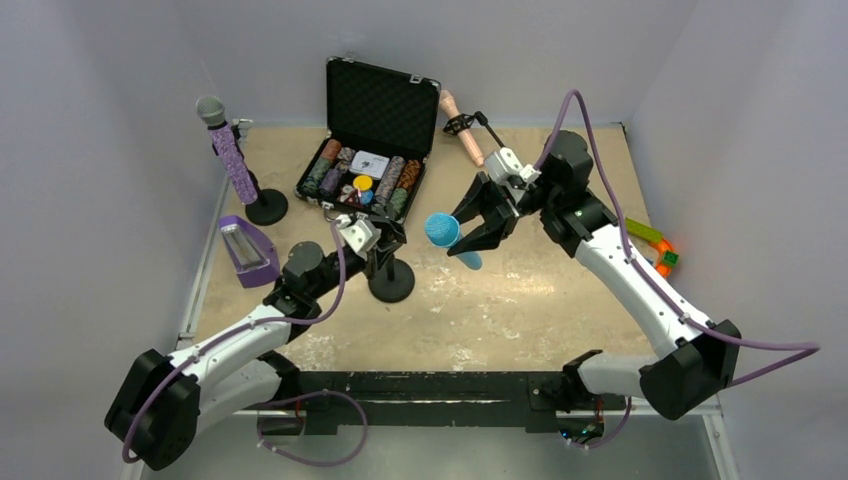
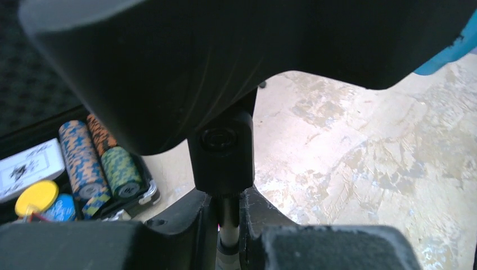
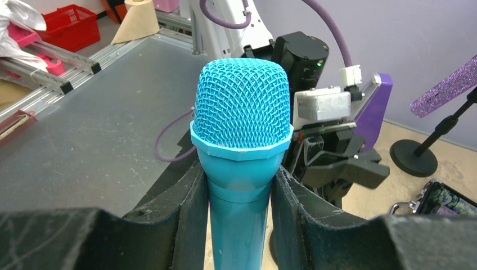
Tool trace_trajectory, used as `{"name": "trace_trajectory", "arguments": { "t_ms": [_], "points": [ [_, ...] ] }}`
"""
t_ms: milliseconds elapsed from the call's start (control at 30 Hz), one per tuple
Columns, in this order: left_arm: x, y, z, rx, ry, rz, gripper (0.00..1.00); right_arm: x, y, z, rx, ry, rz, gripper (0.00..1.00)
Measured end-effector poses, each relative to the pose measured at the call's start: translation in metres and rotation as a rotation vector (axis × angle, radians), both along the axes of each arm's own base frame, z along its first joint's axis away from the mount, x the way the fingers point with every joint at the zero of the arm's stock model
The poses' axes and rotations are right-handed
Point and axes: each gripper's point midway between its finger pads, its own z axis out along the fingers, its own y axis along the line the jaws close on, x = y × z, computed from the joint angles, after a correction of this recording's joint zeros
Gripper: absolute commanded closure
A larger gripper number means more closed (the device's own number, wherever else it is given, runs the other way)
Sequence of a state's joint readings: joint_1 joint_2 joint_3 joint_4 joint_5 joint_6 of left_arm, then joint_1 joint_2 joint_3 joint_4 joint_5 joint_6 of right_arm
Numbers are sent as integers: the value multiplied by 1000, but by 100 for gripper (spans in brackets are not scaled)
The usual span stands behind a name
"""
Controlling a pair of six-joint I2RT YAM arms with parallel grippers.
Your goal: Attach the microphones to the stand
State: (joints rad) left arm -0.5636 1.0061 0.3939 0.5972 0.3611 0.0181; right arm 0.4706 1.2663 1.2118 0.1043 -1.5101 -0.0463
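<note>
Near edge: my two arms are bolted to a black rail (image 1: 440, 385), nearer than the stand (image 1: 392, 285).
Left hand: my left hand (image 1: 383, 243) is at the top of the stand. Its fingers (image 2: 180, 230) are drawn together on the thin post, just under the black clip block, and I see no gap on either side.
Stand: it is upright on a round black base in the middle of the table (image 1: 540, 300).
Right hand: my right hand (image 1: 480, 215) is to the right of the stand and higher, clamped on the handle of the blue microphone (image 1: 446, 231).
Blue microphone: it is held off the table with its mesh head turned toward the stand's top, near it but apart.
Surface: tan and worn, with pale scuffed patches around the stand's base, thickest to its right.
Purple box: a wedge-shaped purple box (image 1: 247, 252) with a clear front sits left of the stand.
Toy: a green and orange toy (image 1: 655, 245) lies far right of the stand, by the table's edge.
Case: an open black case (image 1: 380, 100) stands beyond the stand, lid up and foam-lined, with rows of poker chips and a white card pack inside.
Purple microphone: the purple microphone (image 1: 232, 155) is beyond and left of the stand. It sits tilted in a second stand (image 1: 266, 208), grey head uppermost.
Pink microphone: the pink microphone (image 1: 463, 128) is beyond and right of the stand, past the case's corner. It slants by the back wall with a black clip around it, and I cannot tell what carries it.
Room: plain pale grey-lilac walls (image 1: 120, 100) close in the left, back and right.
</note>
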Motion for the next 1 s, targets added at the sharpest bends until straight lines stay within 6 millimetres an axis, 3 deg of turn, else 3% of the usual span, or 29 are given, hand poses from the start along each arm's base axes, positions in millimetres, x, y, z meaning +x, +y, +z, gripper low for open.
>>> {"name": "trace_trajectory", "arguments": {
  "t_ms": [100, 267, 533, 700, 767, 867, 1000],
  "points": [
    [-2, 7, 0, -36, 4, 69, 100, 1, 0, -2, -3, 6, -3, 100],
    [-8, -3, 0, -58, 30, 196, 100, 7, 1, -4, -7, 12, -37, 100],
    [31, -26, 21, -80, 27, 596, 98, 37, -12, -15, -19, 66, -206, 100],
    [42, -36, 16, -107, 7, 681, 42, 50, -26, -17, -13, 87, -287, 100],
    [43, -37, 18, -127, 5, 679, 28, 49, -28, -15, -7, 80, -296, 100],
    [40, -40, 29, -196, 10, 651, 19, 48, -28, -11, 1, 66, -299, 100],
    [27, -36, 29, -232, 26, 584, 18, 49, -28, -11, 1, 70, -301, 100]
  ]
}}
